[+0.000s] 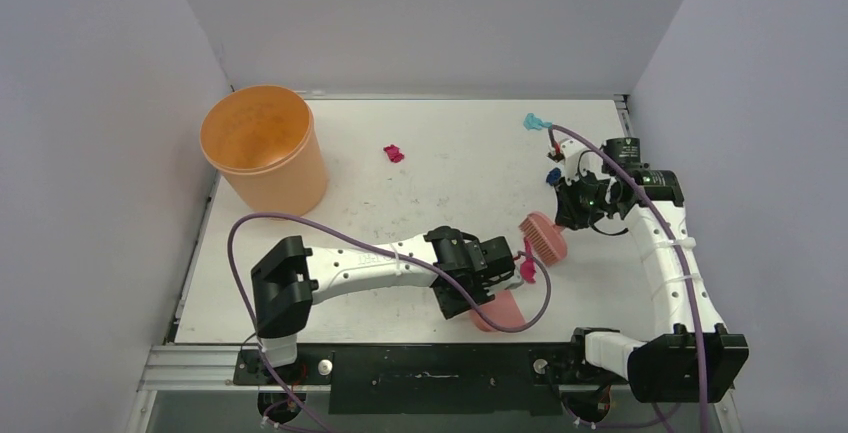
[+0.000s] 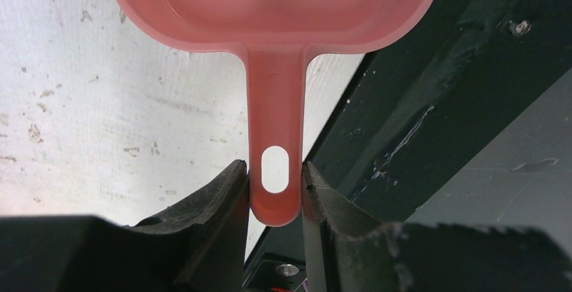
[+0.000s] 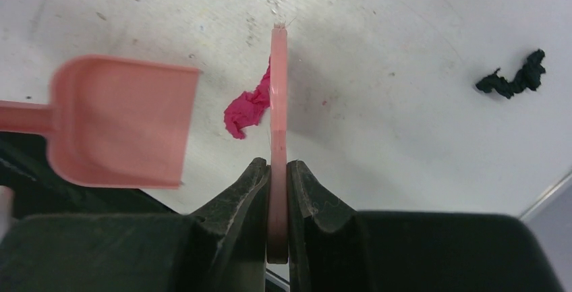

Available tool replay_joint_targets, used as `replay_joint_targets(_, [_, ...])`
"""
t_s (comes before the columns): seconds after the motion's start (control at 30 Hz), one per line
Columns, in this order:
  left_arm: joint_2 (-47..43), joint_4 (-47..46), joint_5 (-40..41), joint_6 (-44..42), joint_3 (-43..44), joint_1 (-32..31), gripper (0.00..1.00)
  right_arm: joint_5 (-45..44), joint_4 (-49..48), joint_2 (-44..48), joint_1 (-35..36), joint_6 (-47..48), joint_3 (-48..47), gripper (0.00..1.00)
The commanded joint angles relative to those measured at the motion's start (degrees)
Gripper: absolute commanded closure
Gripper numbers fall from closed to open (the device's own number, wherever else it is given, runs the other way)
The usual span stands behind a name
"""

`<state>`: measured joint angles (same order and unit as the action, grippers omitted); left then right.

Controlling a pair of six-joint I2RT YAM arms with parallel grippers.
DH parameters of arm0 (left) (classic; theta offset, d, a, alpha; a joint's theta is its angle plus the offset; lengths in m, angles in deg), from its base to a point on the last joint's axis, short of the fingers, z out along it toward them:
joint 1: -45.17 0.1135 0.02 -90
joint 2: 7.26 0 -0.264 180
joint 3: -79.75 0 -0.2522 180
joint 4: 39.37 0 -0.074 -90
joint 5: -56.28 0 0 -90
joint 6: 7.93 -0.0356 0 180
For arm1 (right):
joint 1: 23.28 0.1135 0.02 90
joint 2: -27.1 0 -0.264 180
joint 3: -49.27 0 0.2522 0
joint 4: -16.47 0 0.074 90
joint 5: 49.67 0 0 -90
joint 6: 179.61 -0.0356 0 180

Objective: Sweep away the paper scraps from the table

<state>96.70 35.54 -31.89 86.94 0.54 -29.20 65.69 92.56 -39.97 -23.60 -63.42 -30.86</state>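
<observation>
High behind, facing down on the white flat tabletop [image 1: 450,153]; close at both wrists, sharing the pink plastic dustpan [image 3: 121,120].

left arm [image 1: 365,265]: white tubular link with small dark holes along its side, black boxy shoulder housing [image 1: 284,285], black wrist unit [image 1: 468,265]

right arm [image 1: 672,268]: matching white link, black base housing [image 1: 690,358], pale unreadable print on the top motor [image 1: 622,149]

purple cable [image 1: 233,253] runs along each arm, secured with white ties [image 1: 400,252]

both arms are bolted to a black plate [image 1: 430,385] that carries two silver bolts [image 1: 325,365]

left gripper [image 2: 274,174] and right gripper [image 3: 278,170]: two matte black fingers [image 2: 219,201] each, with tapered tips and lightly scuffed edges
</observation>
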Motion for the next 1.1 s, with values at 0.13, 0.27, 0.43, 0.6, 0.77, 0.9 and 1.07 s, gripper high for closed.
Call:
replay_joint_targets(0.13, [4.02,-5.72,-0.19,0.25,5.08,-0.25,1.0,12.47,6.61,-3.0,-0.03,-2.03,-10.03,0.95])
replay_joint_targets(0.27, [4.89,-8.8,3.13,1.71,4.53,-0.1,1.0,11.28,12.9,-5.19,-0.03,2.56,-15.16,0.95])
replay_joint_targets(0.43, [5.17,-7.07,2.75,3.94,4.96,-0.25,1.0,-6.76,10.83,-7.33,-0.03,3.93,-24.49,0.95])
replay_joint_targets(0.6, [1.19,-5.62,4.52,6.47,4.2,-0.21,1.0,-26.67,-5.68,-6.52,-0.03,5.94,-20.55,0.95])
replay_joint_targets(0.77, [-0.13,-3.52,3.8,6.91,4.3,-0.08,1.0,-37.85,-19.5,-10.32,-0.35,9.88,-12.41,0.95])
replay_joint_targets(0.9, [1.51,-0.95,2.68,7.31,4.92,-0.08,1.0,-41.67,-29.22,-14.02,-0.94,11.46,-6.04,0.95])
replay_joint_targets(1.07, [2.61,-0.14,2.03,7.78,5.51,-0.04,1.0,-35.73,-26.87,-18.84,-0.84,7.17,-4.55,0.95])
